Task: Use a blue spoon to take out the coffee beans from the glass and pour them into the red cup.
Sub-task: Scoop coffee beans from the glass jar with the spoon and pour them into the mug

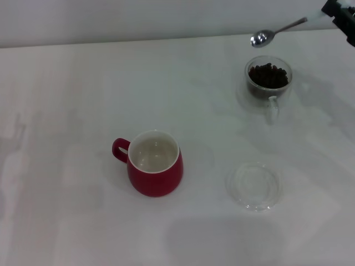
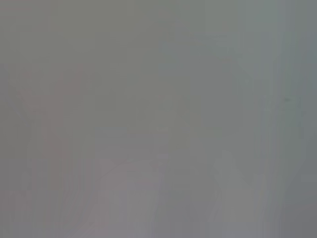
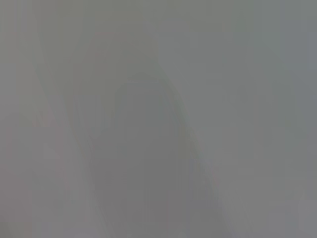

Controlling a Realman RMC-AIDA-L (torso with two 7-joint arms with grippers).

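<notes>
In the head view the red cup (image 1: pixel 156 168) stands near the table's middle, its white inside empty and its handle pointing left. The glass (image 1: pixel 268 84) stands at the far right, holding the coffee beans (image 1: pixel 268 76). The blue spoon (image 1: pixel 279 30) hangs in the air just behind and above the glass, its silver bowl empty and turned left. My right gripper (image 1: pixel 333 11) shows as a dark shape at the top right corner, shut on the spoon's pale handle. My left gripper is out of view. Both wrist views show only flat grey.
A flat clear glass saucer (image 1: pixel 255 186) lies on the white table (image 1: pixel 66 111), to the right of the red cup and in front of the glass. The table's far edge runs along the top of the head view.
</notes>
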